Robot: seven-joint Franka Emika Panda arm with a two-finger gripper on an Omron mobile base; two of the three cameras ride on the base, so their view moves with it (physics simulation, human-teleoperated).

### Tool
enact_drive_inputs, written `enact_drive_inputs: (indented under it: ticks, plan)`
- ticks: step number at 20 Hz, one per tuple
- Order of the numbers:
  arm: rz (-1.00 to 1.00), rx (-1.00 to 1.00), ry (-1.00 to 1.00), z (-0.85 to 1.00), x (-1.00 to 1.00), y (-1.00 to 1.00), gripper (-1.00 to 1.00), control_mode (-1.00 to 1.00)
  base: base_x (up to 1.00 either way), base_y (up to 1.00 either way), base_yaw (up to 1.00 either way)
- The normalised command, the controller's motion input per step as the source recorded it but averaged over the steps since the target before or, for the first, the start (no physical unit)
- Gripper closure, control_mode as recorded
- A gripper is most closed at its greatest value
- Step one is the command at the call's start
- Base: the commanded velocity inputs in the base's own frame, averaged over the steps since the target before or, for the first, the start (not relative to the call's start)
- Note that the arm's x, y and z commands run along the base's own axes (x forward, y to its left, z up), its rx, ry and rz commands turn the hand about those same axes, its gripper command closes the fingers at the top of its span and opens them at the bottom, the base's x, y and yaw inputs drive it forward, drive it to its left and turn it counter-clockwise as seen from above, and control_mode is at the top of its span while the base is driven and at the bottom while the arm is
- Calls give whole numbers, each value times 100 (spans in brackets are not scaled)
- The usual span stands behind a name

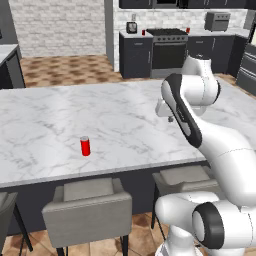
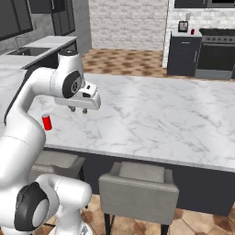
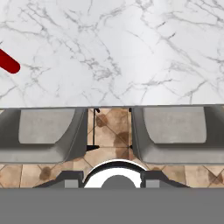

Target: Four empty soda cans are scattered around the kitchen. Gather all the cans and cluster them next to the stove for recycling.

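The big marble worktop (image 1: 60,110) runs wide across the room, its far right end hidden behind the white arm in the left base view. Beyond it, against the back wall, stands the stove (image 1: 169,47), steel-grey with a dark cooktop; its knobs are too small to tell apart from here. Grey stools (image 1: 87,207) are tucked under the near edge of the worktop, their legs cut off by the picture's bottom.

The pincer (image 2: 79,109) hangs well above the marble on the arm's side of the worktop, pointing down. Its two small tips stand wide apart and hold nothing; in the hand view the tips are barely visible at the bottom edge.

One soda can (image 1: 85,146) stands upright on the worktop near the front edge, apart from the pincer and off to its left. In the right base view the same can (image 2: 46,122) is in full view beside the arm's white forearm, and in the hand view it is cut by the left edge so that a red sliver (image 3: 8,61) remains.

Two more small red cans sit far back: one (image 1: 143,32) on the counter left of the stove, another (image 1: 188,30) to its right. No writing on any can is legible.
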Motion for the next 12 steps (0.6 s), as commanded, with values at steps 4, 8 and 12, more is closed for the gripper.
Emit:
enact_drive_inputs:
  ticks: [4,8,12]
  plan:
    - [0,0,0,0,-14,0,-100,-100,0,0,0]
    - [0,1,-6,0,-51,-6,-100,-100,0,0,0]
    - [0,2,-10,0,-70,-11,-100,-100,0,0,0]
